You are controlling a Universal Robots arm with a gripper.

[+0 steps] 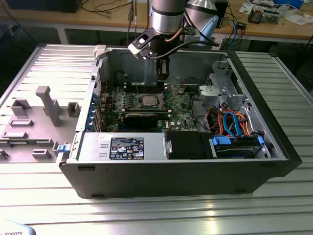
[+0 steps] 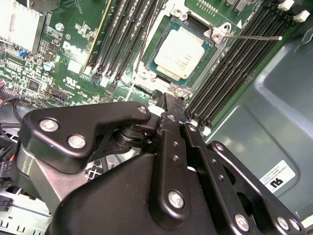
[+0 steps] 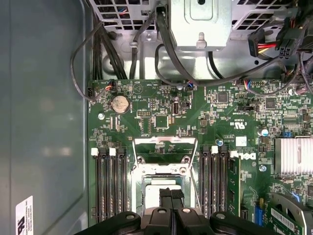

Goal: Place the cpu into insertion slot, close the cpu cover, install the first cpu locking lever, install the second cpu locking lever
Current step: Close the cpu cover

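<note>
One black computer case (image 1: 171, 171) lies open on the ribbed metal bench (image 1: 146, 215). A grey moulded panel (image 1: 39, 112) lies beside it toward the bench's left edge. A green circuit board (image 1: 112, 105) covers the case floor. The small square silver-topped cpu (image 1: 148, 100) sits in the dark, silver-rimmed insertion slot (image 3: 138, 188) mid-board, between long black memory slots (image 2: 239, 58). The thin silver window-frame cpu cover (image 3: 165, 140) is flipped open, off the chip. A thin wire lever (image 2: 254, 37) juts free across the memory slots. The black gripper (image 1: 162, 76) hangs over the cpu, jaws drawn narrow, nothing held; contact cannot be told. Orange and blue cables (image 1: 234, 122) bunch at the case's right end.
</note>
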